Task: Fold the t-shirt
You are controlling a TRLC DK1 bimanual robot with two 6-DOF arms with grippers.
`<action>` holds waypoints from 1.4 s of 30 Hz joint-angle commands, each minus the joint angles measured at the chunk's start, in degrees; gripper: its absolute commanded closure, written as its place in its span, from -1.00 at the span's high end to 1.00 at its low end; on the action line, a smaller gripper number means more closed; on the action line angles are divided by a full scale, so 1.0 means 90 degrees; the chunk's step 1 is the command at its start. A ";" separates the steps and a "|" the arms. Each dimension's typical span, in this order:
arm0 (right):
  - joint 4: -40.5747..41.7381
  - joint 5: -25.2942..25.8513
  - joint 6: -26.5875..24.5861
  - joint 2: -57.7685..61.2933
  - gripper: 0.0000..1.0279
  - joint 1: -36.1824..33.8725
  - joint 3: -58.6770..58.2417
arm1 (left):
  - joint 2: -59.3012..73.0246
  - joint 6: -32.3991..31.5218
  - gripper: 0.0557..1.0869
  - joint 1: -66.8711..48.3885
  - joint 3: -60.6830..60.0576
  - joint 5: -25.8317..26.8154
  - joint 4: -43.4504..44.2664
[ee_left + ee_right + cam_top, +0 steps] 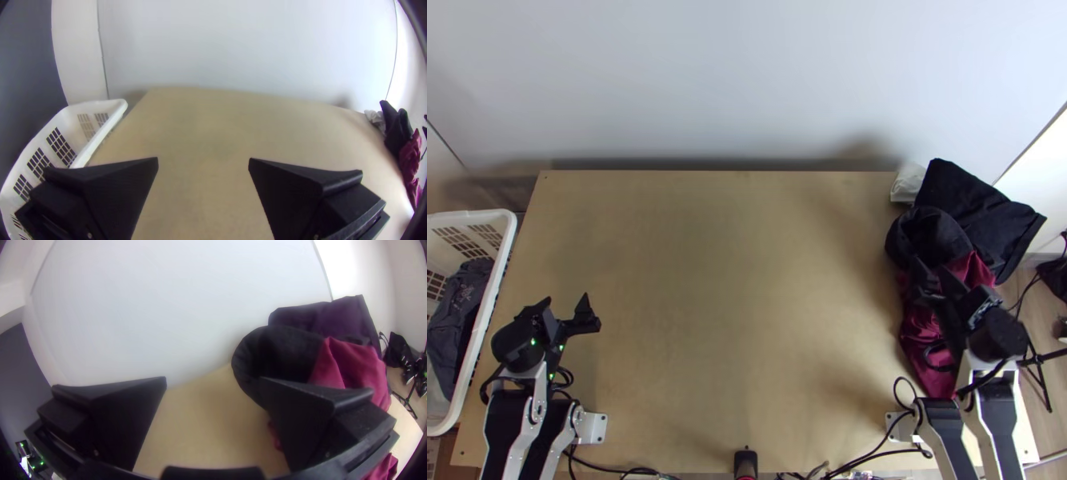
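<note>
Clothes heaped along the table's right edge

Left arm and right arm hold jaws apart.

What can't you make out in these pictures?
Top view: part of the red cloth, hidden by the right gripper.
Top view: the basket's outer side, cut off by the left edge.
Left wrist view: what the pale bundle is, too small to tell.
</note>
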 commanded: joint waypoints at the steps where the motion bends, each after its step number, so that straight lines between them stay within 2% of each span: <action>1: 0.0969 0.0906 -0.0182 -0.0519 0.86 0.0709 -0.0903 | -0.0699 -0.0155 0.90 -0.0124 -0.0557 0.0222 0.0531; 5: 0.1271 0.1102 -0.0475 -0.0900 0.87 0.0728 -0.1138 | -0.1089 -0.0233 0.90 -0.0202 -0.0840 0.0222 0.0922; 10: 0.1262 0.0984 -0.1217 -0.1485 0.87 0.0699 -0.1646 | -0.1714 -0.0653 0.90 -0.0271 -0.1241 0.0222 0.1342; 12: 0.1262 0.0711 -0.1461 -0.1817 0.87 0.0699 -0.1851 | -0.1998 -0.0662 0.90 -0.0261 -0.1368 0.0222 0.1391; 17: 0.1037 0.0320 -0.1393 -0.2316 0.86 0.0816 -0.1870 | -0.1988 -0.0555 0.90 -0.0339 -0.1436 0.0222 0.1342; 22: 0.0060 -0.0041 -0.1364 -0.2657 0.81 0.1021 -0.1880 | -0.1988 -0.0536 0.91 -0.0866 -0.1446 0.0222 0.1078; 29: -0.0887 -0.0041 -0.1247 -0.2794 0.90 0.1080 -0.1899 | -0.1988 -0.0604 0.91 -0.1189 -0.1456 0.0212 0.0893; 42: -0.0975 -0.0012 -0.1247 -0.2804 0.91 0.1168 -0.1909 | -0.1978 -0.0604 0.91 -0.1130 -0.1456 0.0212 0.0883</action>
